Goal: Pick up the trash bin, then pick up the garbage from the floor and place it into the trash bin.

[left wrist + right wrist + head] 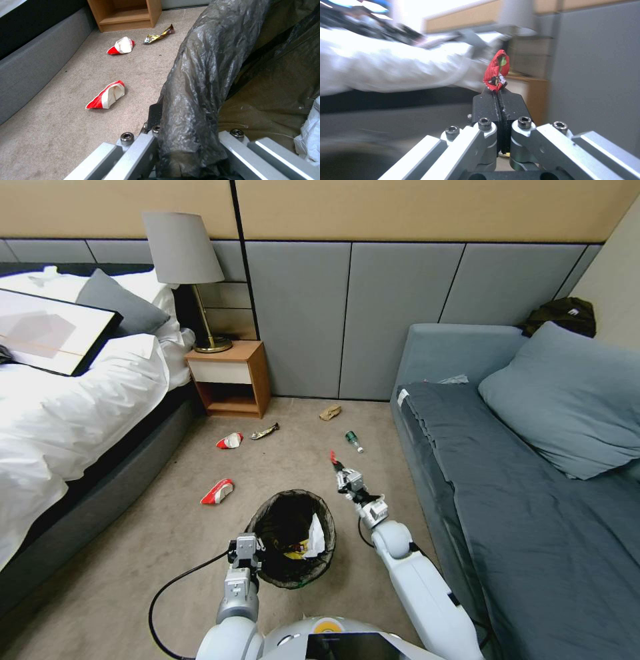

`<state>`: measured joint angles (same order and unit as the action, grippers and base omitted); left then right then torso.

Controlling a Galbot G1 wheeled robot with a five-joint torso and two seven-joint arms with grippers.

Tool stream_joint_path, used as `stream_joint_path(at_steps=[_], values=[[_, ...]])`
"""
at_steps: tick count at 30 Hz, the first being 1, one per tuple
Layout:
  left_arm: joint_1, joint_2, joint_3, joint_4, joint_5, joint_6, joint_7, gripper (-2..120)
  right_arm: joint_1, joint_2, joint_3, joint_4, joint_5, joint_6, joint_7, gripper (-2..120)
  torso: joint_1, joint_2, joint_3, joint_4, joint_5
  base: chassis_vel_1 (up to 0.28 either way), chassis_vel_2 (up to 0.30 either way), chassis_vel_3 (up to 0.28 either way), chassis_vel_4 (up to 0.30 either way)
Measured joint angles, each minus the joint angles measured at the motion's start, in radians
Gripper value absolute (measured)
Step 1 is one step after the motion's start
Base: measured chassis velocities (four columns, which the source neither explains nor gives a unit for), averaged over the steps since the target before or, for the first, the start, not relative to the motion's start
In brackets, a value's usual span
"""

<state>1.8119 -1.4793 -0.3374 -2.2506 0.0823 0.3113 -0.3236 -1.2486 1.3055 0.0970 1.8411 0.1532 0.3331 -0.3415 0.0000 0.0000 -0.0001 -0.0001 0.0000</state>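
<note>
Beige carpeted floor [167,540] runs between a bed [73,427] at your 9 o'clock and a grey sofa [527,500] at your 3 o'clock, with a wooden nightstand [230,379] and lamp [187,267] against the wall around 11 o'clock.

Your left claw [245,551] is clamped on the rim of the trash bin [293,537], its fingers pinching the black bag folded over the edge; the bin sits right in front of you at 12 o'clock. Inside it you can see white tissue and a yellow scrap.

Your right claw [335,463] is raised past the bin at about 1 o'clock, closed on a small red wrapper [496,71] that sticks out beyond its fingertips.

On the floor you have two red-and-white wrappers [218,491] at 11 o'clock, a shiny gold wrapper [265,431] beyond them, a brown crumpled paper [330,412] near the wall, and a green bottle [353,441] just beside the sofa.
</note>
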Motion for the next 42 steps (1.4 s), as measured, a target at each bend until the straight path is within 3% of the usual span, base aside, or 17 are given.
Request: stream_joint_path(at_steps=[7,32,35,37,39,42], values=[[-0.007,0.001,-0.002,-0.006,-0.003,0.006,0.001,0,-0.086,-0.046,-0.096,-0.002,-0.037,0.029,-0.004,0,0.000,0.000,0.000,0.0001,0.0002,0.000,0.000,0.000,0.000],[-0.012,0.002,-0.013,-0.024,-0.012,0.009,0.001,0,-0.136,-0.038,-0.108,-0.084,-0.107,0.076,0.022,0,0.000,0.000,0.000,0.0001,0.0000,0.000,0.000,0.000,0.000],[-0.012,0.001,-0.013,-0.024,-0.012,0.009,0.001,0,-0.133,-0.037,-0.108,-0.084,-0.107,0.072,0.026,6,0.000,0.000,0.000,0.0001,0.0000,0.000,0.000,0.000,0.000],[-0.012,0.001,-0.013,-0.024,-0.012,0.009,0.001,0,-0.129,-0.036,-0.109,-0.084,-0.108,0.068,0.032,19,0.000,0.000,0.000,0.0001,0.0000,0.000,0.000,0.000,0.000],[-0.011,0.001,-0.013,-0.024,-0.012,0.009,0.001,0,-0.129,-0.036,-0.109,-0.084,-0.108,0.067,0.032,21,0.000,0.000,0.000,0.0001,0.0000,0.000,0.000,0.000,0.000],[-0.010,0.001,-0.013,-0.024,-0.012,0.009,0.001,0,-0.129,-0.037,-0.109,-0.083,-0.110,0.066,0.033,35,0.000,0.000,0.000,0.0001,0.0000,0.000,0.000,0.000,0.000]])
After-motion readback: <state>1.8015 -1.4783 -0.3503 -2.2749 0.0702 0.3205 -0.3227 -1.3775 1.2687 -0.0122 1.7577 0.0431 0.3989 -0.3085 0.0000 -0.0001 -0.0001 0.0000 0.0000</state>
